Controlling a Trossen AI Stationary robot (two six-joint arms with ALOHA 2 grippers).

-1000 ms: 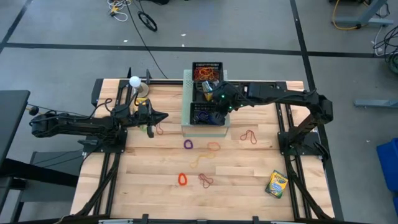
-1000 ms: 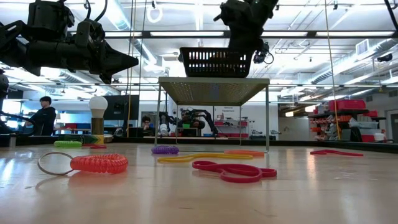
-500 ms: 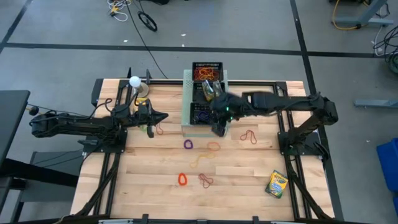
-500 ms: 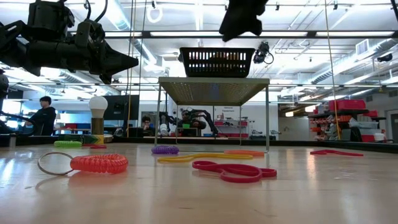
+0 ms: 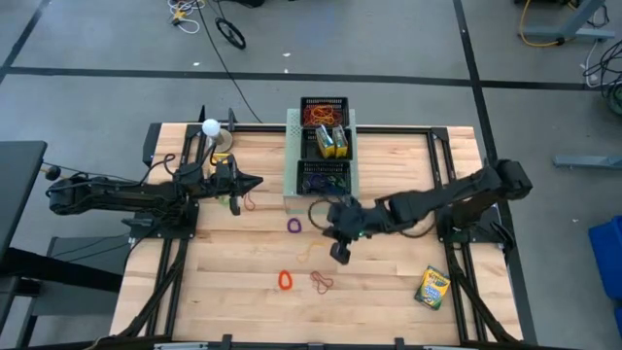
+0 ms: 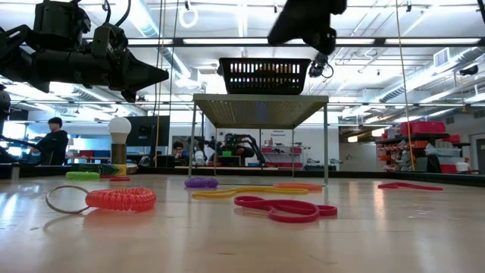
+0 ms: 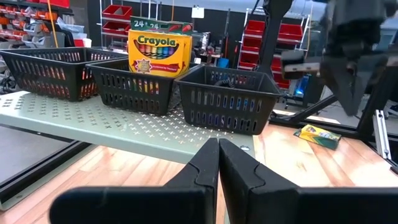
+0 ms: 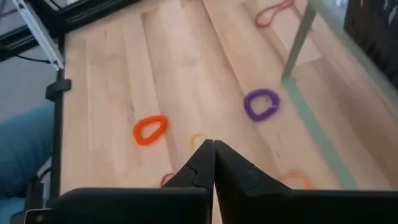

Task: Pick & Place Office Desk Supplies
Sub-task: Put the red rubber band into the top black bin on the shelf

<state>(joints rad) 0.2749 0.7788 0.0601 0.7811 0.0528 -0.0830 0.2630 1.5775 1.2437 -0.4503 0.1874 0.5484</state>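
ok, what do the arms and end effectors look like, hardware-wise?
Both arms are dark, nearly black, jointed links on black frame mounts. The left end effector tapers to a pointed wedge, with two matte black angular fingers. The right end effector is equally dark, and a small green light shows on the arm just behind it. No markings are legible.
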